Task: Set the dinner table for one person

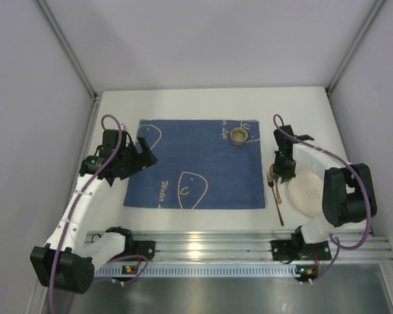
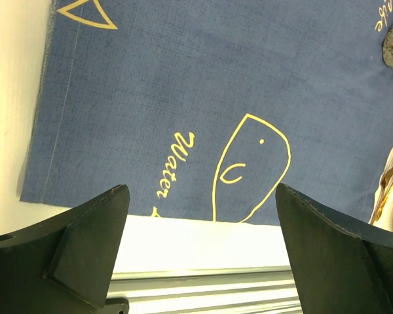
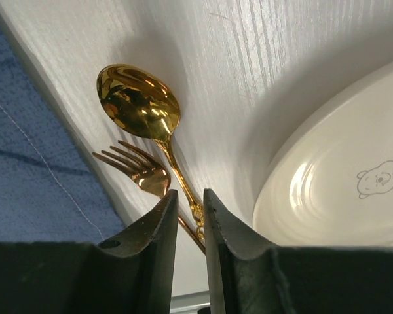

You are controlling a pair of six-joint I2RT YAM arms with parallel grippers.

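The white counter [image 1: 183,98] fills the workspace, with its ribbed rail [image 1: 209,245] along the near edge. A blue cloth [image 1: 196,163] lies at its centre. Near the right edge, a gold spoon [image 3: 139,103] and fork [image 3: 141,171] lie beside a cream plate [image 3: 340,190]. The right claw [image 3: 190,194] is almost together around the spoon's handle — but does not grip it. The left claw [image 2: 202,188] hangs wide apart and empty over the cloth's left edge.

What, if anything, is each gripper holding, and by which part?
The right gripper is almost closed around the shiny gold metal spoon's thin handle but does not pinch it. The left gripper is open and holds nothing.
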